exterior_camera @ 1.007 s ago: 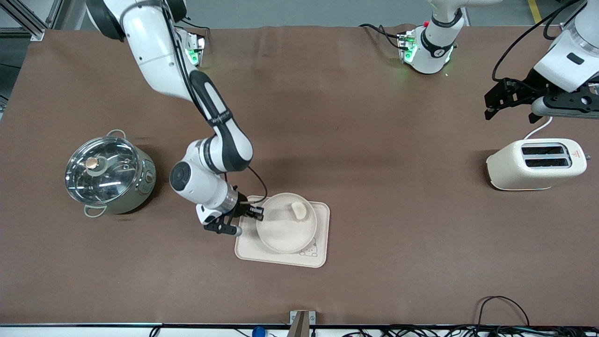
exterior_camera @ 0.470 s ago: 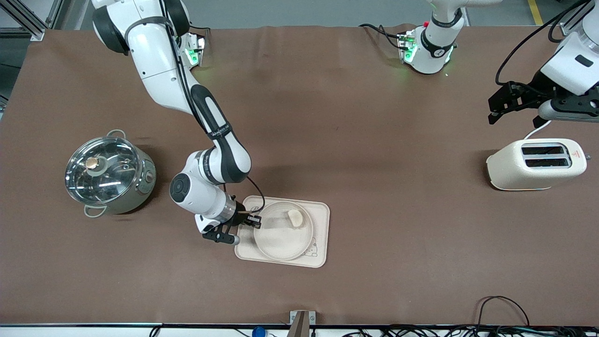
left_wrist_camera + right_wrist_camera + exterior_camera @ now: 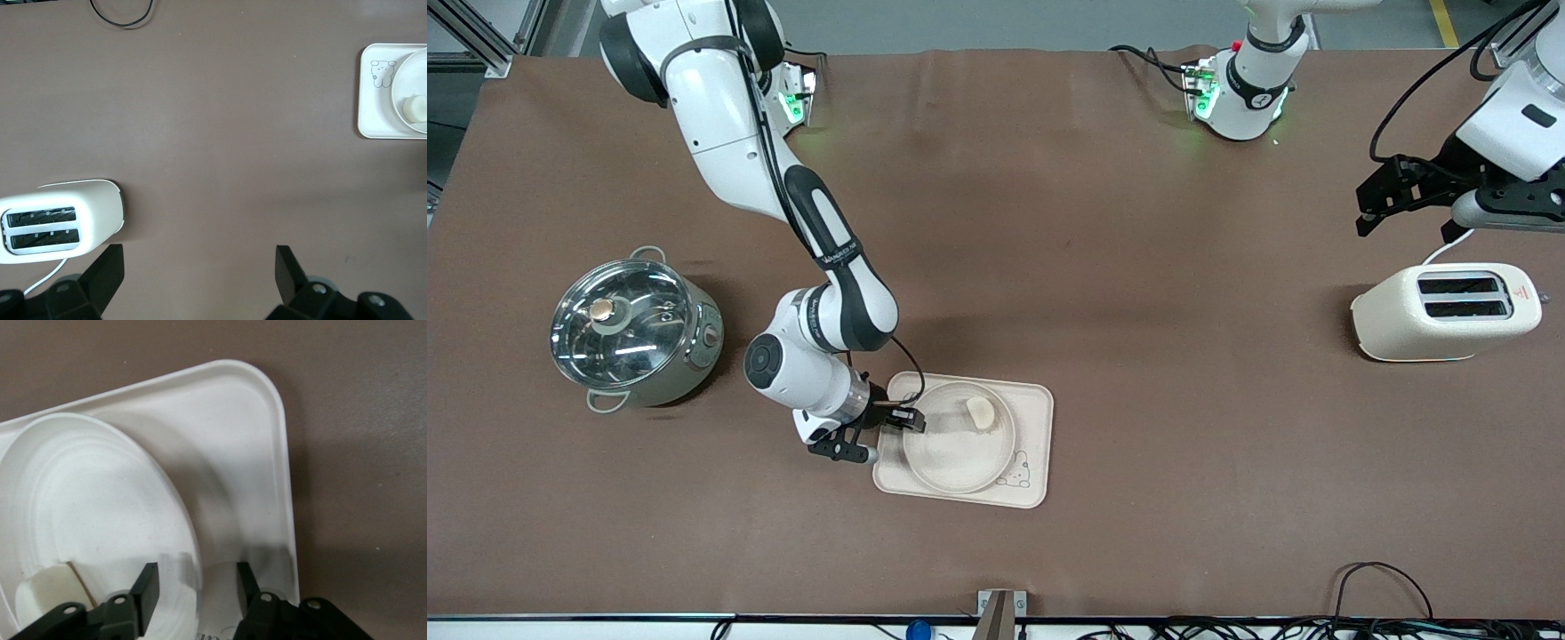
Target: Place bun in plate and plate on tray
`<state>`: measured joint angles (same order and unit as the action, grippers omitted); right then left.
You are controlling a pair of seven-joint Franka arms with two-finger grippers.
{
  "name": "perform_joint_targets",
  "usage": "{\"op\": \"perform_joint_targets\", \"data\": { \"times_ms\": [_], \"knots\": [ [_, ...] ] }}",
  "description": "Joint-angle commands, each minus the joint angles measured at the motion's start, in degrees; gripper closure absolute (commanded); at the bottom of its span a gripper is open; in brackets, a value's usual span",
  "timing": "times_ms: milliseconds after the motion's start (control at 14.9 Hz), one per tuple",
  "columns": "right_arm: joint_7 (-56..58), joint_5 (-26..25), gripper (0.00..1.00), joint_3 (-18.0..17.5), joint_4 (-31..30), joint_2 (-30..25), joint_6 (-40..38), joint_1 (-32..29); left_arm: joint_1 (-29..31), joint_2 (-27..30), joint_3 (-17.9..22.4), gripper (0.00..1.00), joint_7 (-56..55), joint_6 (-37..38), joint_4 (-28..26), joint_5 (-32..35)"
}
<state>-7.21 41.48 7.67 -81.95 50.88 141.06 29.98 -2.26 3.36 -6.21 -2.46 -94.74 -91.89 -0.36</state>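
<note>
The round cream plate (image 3: 951, 453) lies on the rectangular tray (image 3: 1036, 400), with the small bun (image 3: 980, 412) in it near the rim. My right gripper (image 3: 907, 420) is low at the plate's edge toward the right arm's end. In the right wrist view its fingers (image 3: 150, 583) stand apart on either side of the plate's rim (image 3: 190, 540), open, with the tray (image 3: 253, 440) under them and the bun (image 3: 43, 597) inside the plate. My left gripper (image 3: 1365, 209) waits open and empty in the air above the table beside the toaster (image 3: 1445, 311).
A steel pot with a glass lid (image 3: 631, 327) stands toward the right arm's end. The toaster (image 3: 60, 220) stands toward the left arm's end, with its cord leading away. The left wrist view shows the tray (image 3: 373, 107) from afar.
The plate has come down from a tilted hold to lie flat on the tray, shifting a little toward the right arm's end. The right gripper lowered with it. The left arm barely moved.
</note>
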Motion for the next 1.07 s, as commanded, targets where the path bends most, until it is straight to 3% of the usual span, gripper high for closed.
{"op": "perform_joint_targets", "data": {
  "times_ms": [0,134,269,470,537,672,806,940,1007],
  "knots": [
    [0.9,1.0,0.12,-0.3,-3.6,-5.4,-5.8,-0.8,0.1,-0.5,-0.1,0.0,0.3,1.1,1.4,1.4],
    [1.1,0.8,0.0,0.1,-3.6,-8.7,-13.1,-2.8,0.3,-0.5,0.2,0.0,0.4,1.2,1.4,1.4],
    [1.1,0.1,0.0,0.3,-3.7,-11.6,-20.7,-4.4,0.3,-0.5,0.3,0.0,0.4,1.2,1.4,1.5],
    [1.1,-0.8,0.0,5.1,-3.9,-15.9,-30.4,-4.3,0.1,-0.5,0.3,0.0,0.4,1.3,1.4,1.7],
    [1.1,-3.0,0.0,6.4,-3.9,-17.1,-32.7,-4.1,0.1,-0.4,0.2,0.0,0.4,1.3,1.4,1.7],
    [0.9,-12.3,0.0,6.4,-4.0,-20.1,-35.0,-2.9,0.3,-0.4,0.3,0.0,0.5,1.3,1.4,1.6],
    [1.0,-17.1,0.0,6.7,-4.1,-23.3,-39.3,-2.7,0.3,-0.4,0.3,0.0,0.6,1.3,1.4,1.6],
    [1.5,-26.0,0.0,6.7,-5.1,-28.4,-42.7,-3.6,0.3,-0.4,0.3,0.0,0.7,1.3,1.4,1.7],
    [1.6,-27.7,0.0,6.5,-5.7,-31.0,-45.3,-5.2,0.3,-0.4,0.3,0.0,0.7,1.3,1.4,1.6]
  ]
}}
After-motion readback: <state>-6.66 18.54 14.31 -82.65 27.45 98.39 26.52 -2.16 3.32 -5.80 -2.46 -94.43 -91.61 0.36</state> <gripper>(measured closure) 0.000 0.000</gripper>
